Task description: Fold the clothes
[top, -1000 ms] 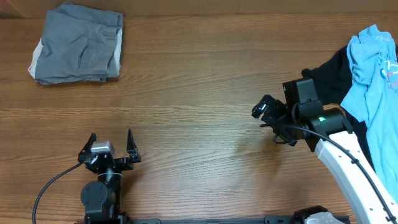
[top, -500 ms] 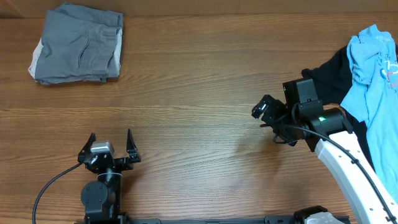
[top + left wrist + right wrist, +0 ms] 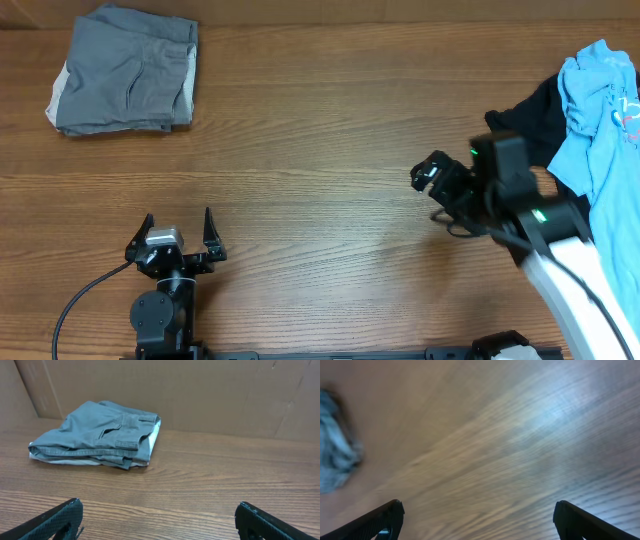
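Observation:
Folded grey shorts (image 3: 125, 70) lie at the table's far left corner, with a cream garment edge under them; they also show in the left wrist view (image 3: 102, 434). A light blue tee (image 3: 605, 115) lies crumpled over a black tee (image 3: 535, 115) at the right edge. My left gripper (image 3: 178, 228) is open and empty near the front edge, far from the shorts; its fingertips (image 3: 159, 517) frame bare wood. My right gripper (image 3: 430, 175) is open and empty over bare wood, left of the tees; its view (image 3: 477, 520) is blurred, with a blue blur at the left.
The wooden table (image 3: 320, 180) fills the overhead view. A cardboard wall (image 3: 200, 395) stands behind the shorts. A black cable (image 3: 85, 295) runs from the left gripper.
The right arm has risen slightly, its wrist turning. The left arm and the clothes have not moved.

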Robot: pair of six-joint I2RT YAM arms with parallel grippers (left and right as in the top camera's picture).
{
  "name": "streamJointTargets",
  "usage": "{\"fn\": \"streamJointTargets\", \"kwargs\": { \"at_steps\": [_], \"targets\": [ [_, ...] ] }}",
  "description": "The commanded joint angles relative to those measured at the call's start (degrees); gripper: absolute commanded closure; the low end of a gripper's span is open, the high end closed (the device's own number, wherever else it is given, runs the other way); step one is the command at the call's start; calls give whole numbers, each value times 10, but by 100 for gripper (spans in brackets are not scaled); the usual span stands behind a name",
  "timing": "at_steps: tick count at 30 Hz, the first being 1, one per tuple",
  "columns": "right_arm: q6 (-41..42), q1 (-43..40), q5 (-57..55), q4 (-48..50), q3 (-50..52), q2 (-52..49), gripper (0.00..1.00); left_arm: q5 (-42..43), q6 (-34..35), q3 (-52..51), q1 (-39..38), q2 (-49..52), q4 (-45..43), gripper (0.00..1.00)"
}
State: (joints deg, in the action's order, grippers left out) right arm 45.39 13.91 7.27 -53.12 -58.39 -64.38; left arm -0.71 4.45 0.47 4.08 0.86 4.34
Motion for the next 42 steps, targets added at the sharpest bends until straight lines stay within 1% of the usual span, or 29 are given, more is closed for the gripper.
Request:
{"fn": "streamJointTargets", "kwargs": {
  "at_steps": [1, 6, 12, 14, 16, 19, 21, 23, 25, 28, 30, 35, 39, 42],
  "targets": [
    [-2, 1, 2, 3, -9, 94, 0, -8, -4, -2, -3, -7, 0, 0],
    [-2, -26, 1, 3, -9, 214, 0, -8, -4, -2, -3, -7, 0, 0],
    [-2, -87, 1, -3, -9, 343, 0, -8, -4, -2, -3, -6, 0, 0],
    [-9, -105, -22, -16, -9, 380, 0, -8, -4, -2, -3, -6, 0, 0],
    [-9, -124, -47, -49, -9, 413, 0, -8, -4, -2, -3, -6, 0, 0],
    [-9, -157, -77, -132, -4, 460, 0, -8, -4, -2, -3, -6, 0, 0],
    [-9, -179, -106, -174, 16, 490, 0, -8, -4, -2, -3, -6, 0, 0],
    [-9, -185, -127, -174, 49, 513, 0, -8, -4, -2, -3, -6, 0, 0],
    [-14, -185, -132, -150, 91, 535, 0, -8, -4, -2, -3, -6, 0, 0],
    [-50, -184, -96, -82, 165, 564, 0, -8, -4, -2, -3, -6, 0, 0],
    [-68, -184, -65, -25, 219, 578, 0, -8, -4, -2, -3, -6, 0, 0],
    [-70, -184, -20, 132, 339, 608, 0, -8, -4, -2, -3, -6, 0, 0],
    [-137, -184, 27, 246, 416, 634, 0, -8, -4, -2, -3, -6, 0, 0],
    [-187, -184, 49, 295, 457, 642, 0, -8, -4, -2, -3, -6, 0, 0]
  ]
}}
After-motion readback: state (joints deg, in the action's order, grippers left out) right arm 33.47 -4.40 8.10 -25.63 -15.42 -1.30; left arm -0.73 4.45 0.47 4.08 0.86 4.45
